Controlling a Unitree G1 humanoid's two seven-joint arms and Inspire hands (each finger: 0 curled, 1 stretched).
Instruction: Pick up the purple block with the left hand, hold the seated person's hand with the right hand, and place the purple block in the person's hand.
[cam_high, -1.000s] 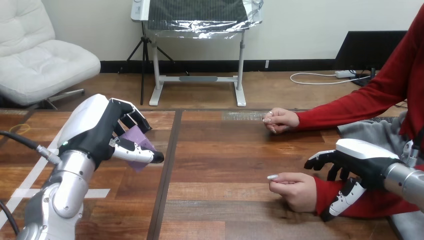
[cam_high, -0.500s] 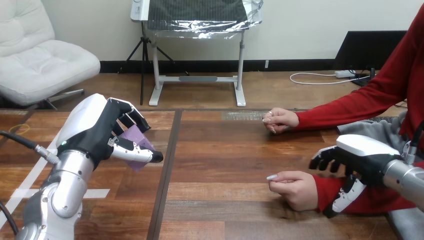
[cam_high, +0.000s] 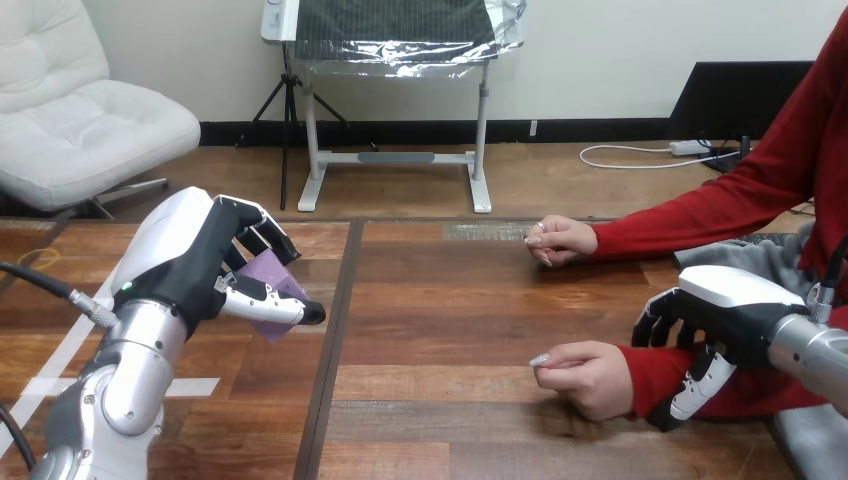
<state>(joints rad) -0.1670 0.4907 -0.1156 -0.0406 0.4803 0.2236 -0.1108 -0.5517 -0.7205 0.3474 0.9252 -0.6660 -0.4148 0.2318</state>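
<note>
The purple block (cam_high: 272, 285) is grasped in the curled left hand (cam_high: 195, 255), which is raised above the left part of the tabletop (cam_high: 450, 300). Well apart at the right, the person's near hand (cam_high: 585, 375) is rested on the wood, loosely closed, and the person's far hand (cam_high: 560, 240) is laid farther back. The right hand (cam_high: 725, 310) is set over the red sleeve (cam_high: 655, 365) just behind the near hand; whether the sleeve is gripped cannot be told.

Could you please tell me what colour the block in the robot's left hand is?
Purple; the block shows best in the head view, gripped by the left hand.
</note>
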